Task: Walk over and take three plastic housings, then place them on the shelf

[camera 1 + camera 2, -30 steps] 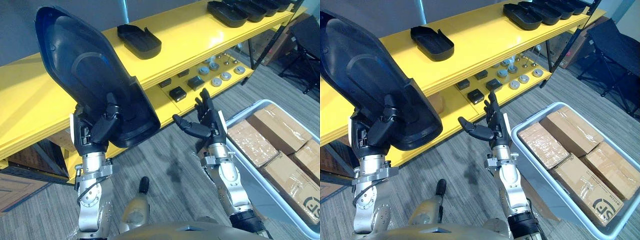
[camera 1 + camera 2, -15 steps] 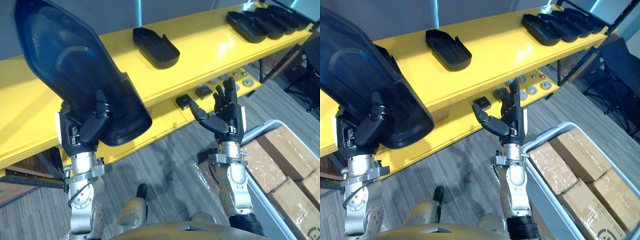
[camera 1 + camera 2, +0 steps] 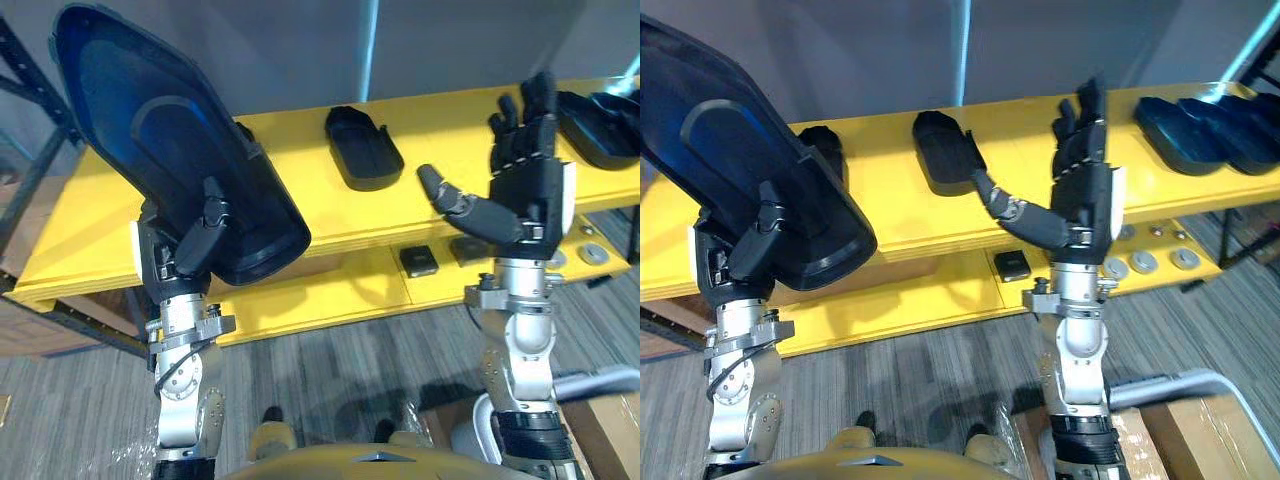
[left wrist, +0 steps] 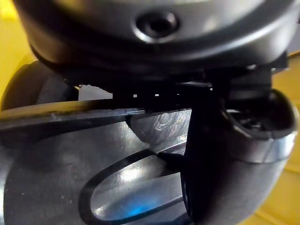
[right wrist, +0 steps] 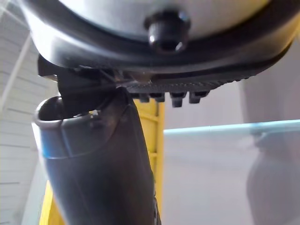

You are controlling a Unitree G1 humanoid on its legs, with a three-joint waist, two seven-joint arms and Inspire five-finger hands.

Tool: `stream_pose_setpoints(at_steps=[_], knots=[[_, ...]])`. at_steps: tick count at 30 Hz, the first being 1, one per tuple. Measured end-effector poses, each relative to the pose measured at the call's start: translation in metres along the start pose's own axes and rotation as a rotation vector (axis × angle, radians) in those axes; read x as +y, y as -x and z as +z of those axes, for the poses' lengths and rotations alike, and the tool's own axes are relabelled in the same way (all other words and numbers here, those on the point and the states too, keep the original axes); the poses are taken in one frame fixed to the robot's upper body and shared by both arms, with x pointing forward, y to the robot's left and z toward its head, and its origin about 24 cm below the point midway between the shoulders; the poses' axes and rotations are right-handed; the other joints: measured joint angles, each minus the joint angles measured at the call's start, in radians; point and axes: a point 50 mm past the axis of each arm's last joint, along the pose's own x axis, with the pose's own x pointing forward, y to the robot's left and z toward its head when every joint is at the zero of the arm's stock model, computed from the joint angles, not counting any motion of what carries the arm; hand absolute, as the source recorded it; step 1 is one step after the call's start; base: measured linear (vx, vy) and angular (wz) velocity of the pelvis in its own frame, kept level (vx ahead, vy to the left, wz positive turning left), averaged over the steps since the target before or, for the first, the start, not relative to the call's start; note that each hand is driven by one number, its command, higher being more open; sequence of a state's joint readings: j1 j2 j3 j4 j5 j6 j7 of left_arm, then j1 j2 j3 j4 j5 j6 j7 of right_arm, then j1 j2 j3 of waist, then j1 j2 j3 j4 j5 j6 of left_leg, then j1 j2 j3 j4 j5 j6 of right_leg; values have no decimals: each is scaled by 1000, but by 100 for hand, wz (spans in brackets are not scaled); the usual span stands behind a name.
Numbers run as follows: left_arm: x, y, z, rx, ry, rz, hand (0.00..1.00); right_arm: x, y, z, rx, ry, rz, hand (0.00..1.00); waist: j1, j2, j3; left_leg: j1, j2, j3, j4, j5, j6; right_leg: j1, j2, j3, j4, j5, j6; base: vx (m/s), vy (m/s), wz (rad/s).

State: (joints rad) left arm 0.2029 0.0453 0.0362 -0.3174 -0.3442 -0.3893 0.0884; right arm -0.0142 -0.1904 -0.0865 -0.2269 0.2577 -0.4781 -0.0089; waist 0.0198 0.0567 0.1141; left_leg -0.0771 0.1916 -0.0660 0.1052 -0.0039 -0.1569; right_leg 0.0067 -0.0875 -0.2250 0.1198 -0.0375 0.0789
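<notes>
My left hand [image 3: 185, 250] is shut on the lower edge of a large black plastic housing [image 3: 160, 150], held upright with its hollow side facing me in front of the yellow shelf [image 3: 440, 125]. Its glossy inner face [image 4: 93, 183] sits right beside my thumb in the left wrist view. My right hand [image 3: 520, 190] is raised, open and holding nothing, fingers straight up before the shelf. A smaller black housing [image 3: 362, 148] lies on the shelf's top board between the hands. More black housings [image 3: 1200, 125] lie at the shelf's right end.
The lower shelf board [image 3: 330, 295] carries small black blocks [image 3: 418, 260] and round metal parts [image 3: 1145, 262]. A grey bin [image 3: 1170, 385] with cardboard boxes sits on the carpet at the lower right. A dark post [image 3: 25, 60] stands at the far left.
The camera has swung, so the shelf now runs level across the view and the bin has slid almost out. My right hand has risen higher; the left still holds the big housing.
</notes>
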Motion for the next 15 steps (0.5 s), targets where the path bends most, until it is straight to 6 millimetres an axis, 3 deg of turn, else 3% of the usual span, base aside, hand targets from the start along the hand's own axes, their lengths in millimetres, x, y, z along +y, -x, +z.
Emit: stream_pose_setpoints(at_steps=[4,9,10,13,15], knots=[[-5,1,-1,4,16,-16,0,1,3,-2,30,-17,-16,100,7,-7,1,34,-26,-1,-62,29,6,17,-17,-7,-2,-1,1,50,13,16],[-2,5,-2,21,7,6,0,6,21,-10,110,-161,-45,100,4,-18,4,21,-46,-3,-89,40,19,16,-35,-9,-16,-7,11,-36,22,11],[0,8,-3,36,2,15,0,7,25,-13,140,-165,-38,100,0,-19,5,4,-42,1,-70,33,29,14,-38,-19,-11,-8,12,-57,25,34],[-6,10,-6,52,-21,13,0,2,35,-18,194,-148,-36,100,-32,-27,30,-35,-12,137,0,28,120,13,-94,-79,69,-47,20,-38,53,72],[-8,10,-6,47,-44,-2,0,-2,35,-18,197,-161,-48,100,-48,-37,59,-92,-9,169,122,7,135,16,-152,-116,132,-83,38,-69,147,77]])
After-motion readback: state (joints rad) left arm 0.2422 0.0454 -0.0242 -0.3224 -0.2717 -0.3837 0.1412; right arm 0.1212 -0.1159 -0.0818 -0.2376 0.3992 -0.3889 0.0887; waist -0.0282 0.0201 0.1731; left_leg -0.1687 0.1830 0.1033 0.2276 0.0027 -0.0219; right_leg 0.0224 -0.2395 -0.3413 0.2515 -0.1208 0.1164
